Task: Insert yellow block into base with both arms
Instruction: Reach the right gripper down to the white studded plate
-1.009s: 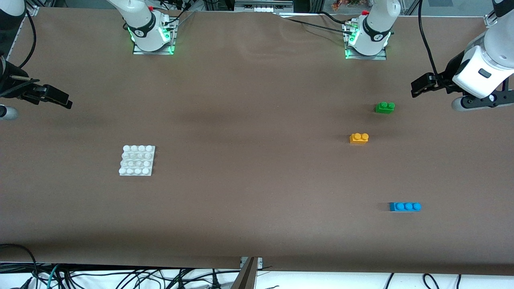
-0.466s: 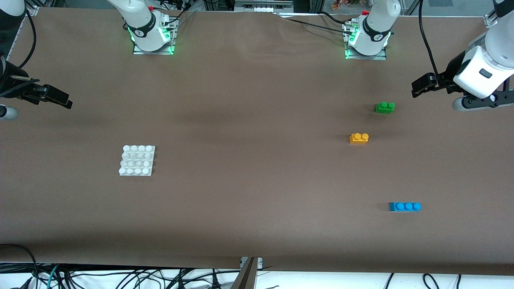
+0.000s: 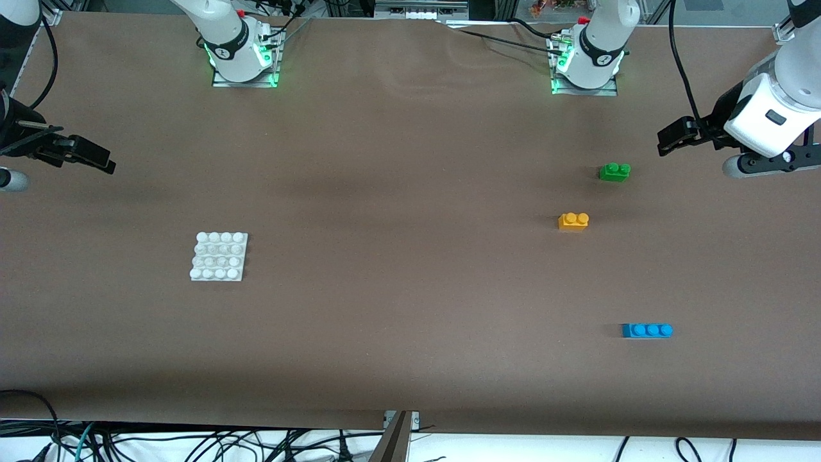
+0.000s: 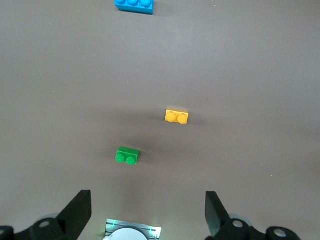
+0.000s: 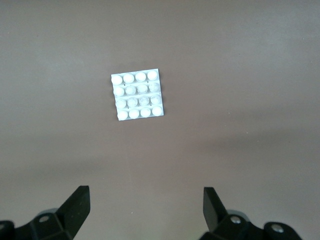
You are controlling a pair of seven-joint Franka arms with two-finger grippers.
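The yellow block point(image 3: 573, 221) lies on the brown table toward the left arm's end; it also shows in the left wrist view point(image 4: 177, 116). The white studded base point(image 3: 219, 256) lies toward the right arm's end and shows in the right wrist view point(image 5: 138, 94). My left gripper point(image 3: 670, 138) hangs open and empty high over the table's left-arm end, its jaws wide apart in the left wrist view point(image 4: 148, 210). My right gripper point(image 3: 90, 157) hangs open and empty over the right-arm end, jaws wide apart point(image 5: 146, 207).
A green two-stud brick point(image 3: 614, 171) lies just farther from the front camera than the yellow block. A blue three-stud brick point(image 3: 646, 330) lies nearer to the front camera. Both arm bases point(image 3: 242, 54) stand along the table's back edge.
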